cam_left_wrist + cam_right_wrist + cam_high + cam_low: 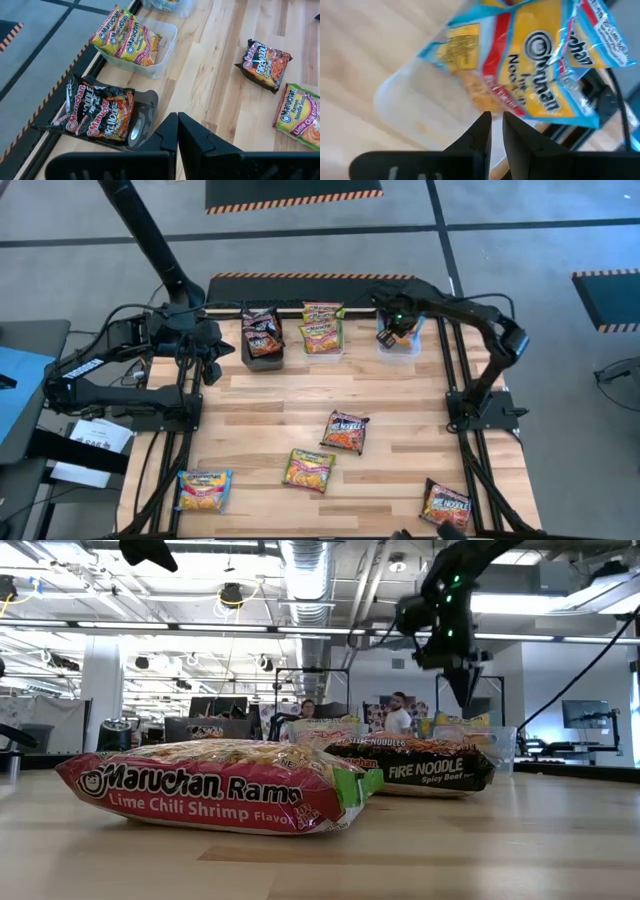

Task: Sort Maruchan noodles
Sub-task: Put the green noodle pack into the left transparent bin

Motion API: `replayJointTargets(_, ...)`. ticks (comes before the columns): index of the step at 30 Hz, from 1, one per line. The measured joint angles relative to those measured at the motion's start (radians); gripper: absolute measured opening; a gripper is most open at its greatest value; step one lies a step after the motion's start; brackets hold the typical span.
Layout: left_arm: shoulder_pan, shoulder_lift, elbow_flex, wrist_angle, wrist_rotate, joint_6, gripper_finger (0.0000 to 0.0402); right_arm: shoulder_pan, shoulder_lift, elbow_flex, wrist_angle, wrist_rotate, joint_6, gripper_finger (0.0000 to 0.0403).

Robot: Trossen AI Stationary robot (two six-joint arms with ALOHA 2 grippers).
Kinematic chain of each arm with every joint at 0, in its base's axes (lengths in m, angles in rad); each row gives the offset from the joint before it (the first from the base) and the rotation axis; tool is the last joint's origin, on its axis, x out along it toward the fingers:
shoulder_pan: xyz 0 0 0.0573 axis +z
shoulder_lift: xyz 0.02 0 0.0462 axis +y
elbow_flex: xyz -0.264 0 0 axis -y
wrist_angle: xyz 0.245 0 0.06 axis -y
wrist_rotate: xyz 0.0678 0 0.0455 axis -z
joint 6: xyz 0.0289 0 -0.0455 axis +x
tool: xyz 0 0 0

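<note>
Packets of Maruchan noodles are lying in two groups: sorted ones along the far edge of the table [400,430] and loose ones on the near half. Dark packets [262,332] are filling a black tub [262,352], lime-green and pink packets [322,328] are sitting in a clear tub [325,348], and blue-and-yellow packets are resting in another clear tub [415,105] at the far right. The right gripper [388,328] is hanging just above that tub, its jaws standing a narrow gap apart and clamping nothing. The left gripper [210,365] is waiting near the black tub with its jaws together. Four loose packets are lying well apart: a dark one [345,431], a lime-pink one [309,470], a yellow one [204,490] and another dark one [446,504].
</note>
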Motion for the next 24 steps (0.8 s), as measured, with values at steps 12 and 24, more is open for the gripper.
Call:
replayJointTargets(12, 0.000, 0.000, 0.000, -0.031, 0.000, -0.035, 0.0000, 0.126, -0.160, 0.001, 0.010, -0.286, 0.142, 0.0070)
replayJointTargets(24, 0.000, 0.000, 0.000, -0.055, 0.000, -0.010, 0.0000, 0.351, -0.145, 0.001, 0.023, -0.463, 0.276, 0.0133)
